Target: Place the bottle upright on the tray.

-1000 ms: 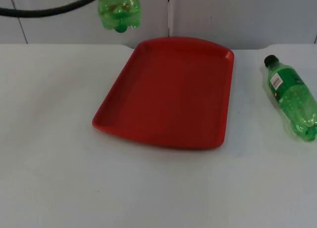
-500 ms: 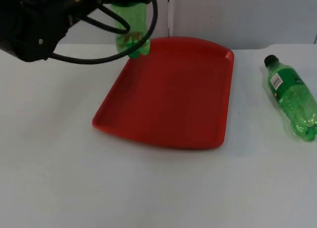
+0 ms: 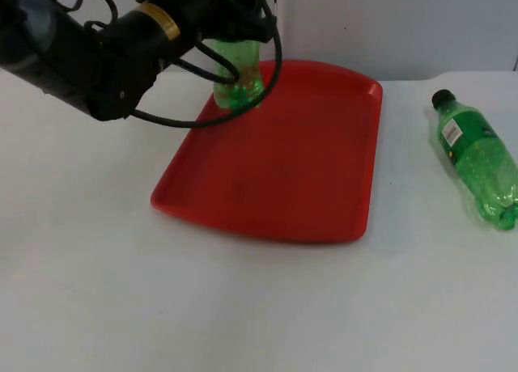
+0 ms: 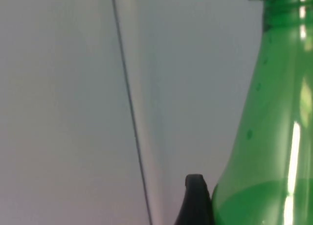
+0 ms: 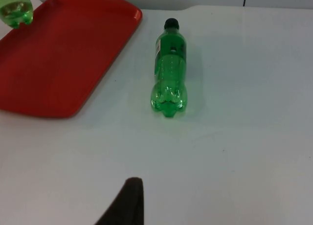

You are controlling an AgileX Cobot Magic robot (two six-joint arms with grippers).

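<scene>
A green bottle stands upright over the far left corner of the red tray, with my left gripper shut on its upper part. Whether its base touches the tray I cannot tell. In the left wrist view the bottle rises beside a black fingertip. In the right wrist view its base shows at the tray's corner. A second green bottle with a black cap lies on its side right of the tray. My right gripper waits, facing that lying bottle from a distance.
The white table has bare room in front of and left of the tray. The grey partition wall stands right behind the tray's far edge.
My left arm has come down and to the right with the green bottle, from above the wall to the tray's far left corner. The lying bottle has not moved.
</scene>
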